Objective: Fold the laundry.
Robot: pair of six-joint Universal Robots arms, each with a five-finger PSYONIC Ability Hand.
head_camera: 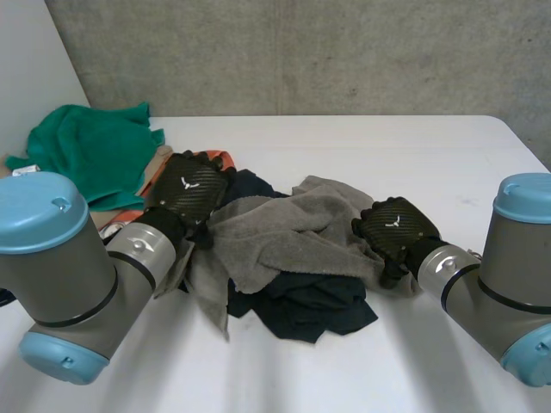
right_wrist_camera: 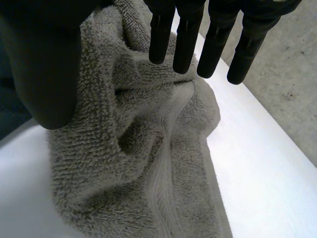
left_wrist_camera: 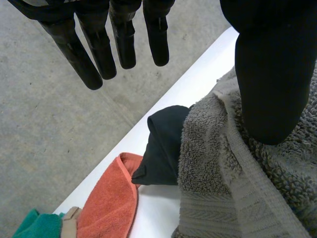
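A crumpled grey towel (head_camera: 284, 237) lies mid-table on top of a dark navy cloth (head_camera: 310, 305). My left hand (head_camera: 189, 189) rests at the towel's left end. In the left wrist view the hand (left_wrist_camera: 124, 44) is open, its fingers straight and clear of the towel (left_wrist_camera: 233, 188), with its thumb just over the towel's hem. My right hand (head_camera: 396, 225) sits at the towel's right end. In the right wrist view that hand (right_wrist_camera: 161, 34) is open too, with the towel (right_wrist_camera: 148, 163) bunched under its palm between thumb and straight fingers.
A green cloth (head_camera: 95, 146) is heaped at the back left of the white table (head_camera: 387, 146), with an orange cloth (head_camera: 225, 159) and a beige one beside it. Near my left fingertips lie the dark cloth (left_wrist_camera: 161, 148) and the orange cloth (left_wrist_camera: 106, 203).
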